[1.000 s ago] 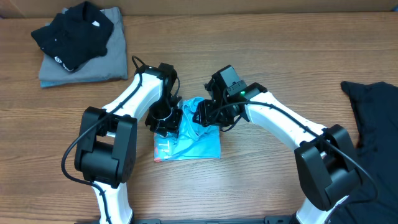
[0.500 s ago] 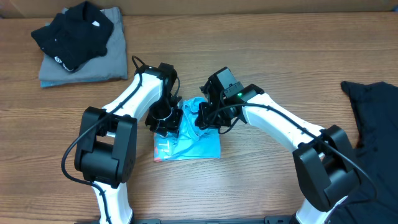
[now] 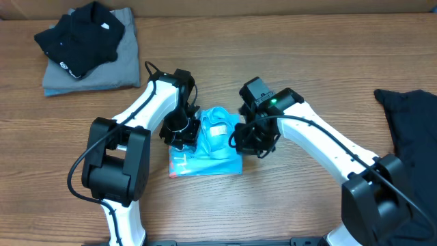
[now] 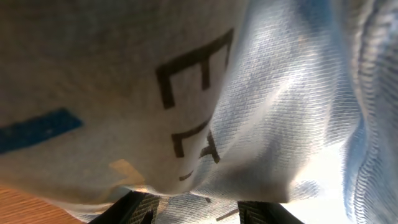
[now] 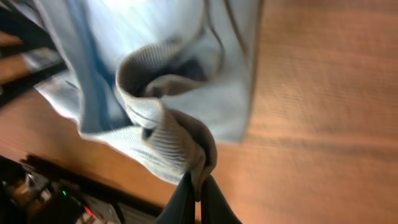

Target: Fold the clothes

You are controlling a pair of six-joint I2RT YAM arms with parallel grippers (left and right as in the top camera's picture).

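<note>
The wooden table (image 3: 287, 61) fills the overhead view, its brown grain running from nine o'clock to three o'clock. A paler tan strip (image 3: 273, 5) borders it along the twelve o'clock edge, too narrow to identify. The right wrist view shows the same wood at three o'clock.

Dark printed "E" on the light blue T-shirt (image 4: 280, 124)

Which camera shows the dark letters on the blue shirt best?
The left wrist view: the dark letters sit mid-frame, close up on the light blue T-shirt. Overhead shows the whole bunched shirt but only small white print at one corner. The right wrist view shows no letters, just a ribbed edge pinched in the right gripper.
</note>
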